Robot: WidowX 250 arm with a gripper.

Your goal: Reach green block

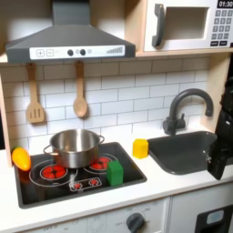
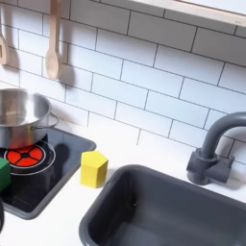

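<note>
The green block point(image 1: 116, 172) stands upright on the front of the black stovetop point(image 1: 55, 187), just in front of the steel pot point(image 1: 75, 146) — its long axis is vertical. In the second exterior view it shows as a green sliver at the left edge point(image 2: 3, 173). The yellow block point(image 1: 140, 147) sits on the counter between stovetop and sink point(image 1: 187, 155). The gripper point(image 1: 221, 150) is the dark mass at the first exterior view's right edge, over the sink; whether its jaws are apart is not discernible. The block lies well apart from it, toward the first exterior view's left and slightly farther from the counter's front edge — the reach likely runs across the sink.
</note>
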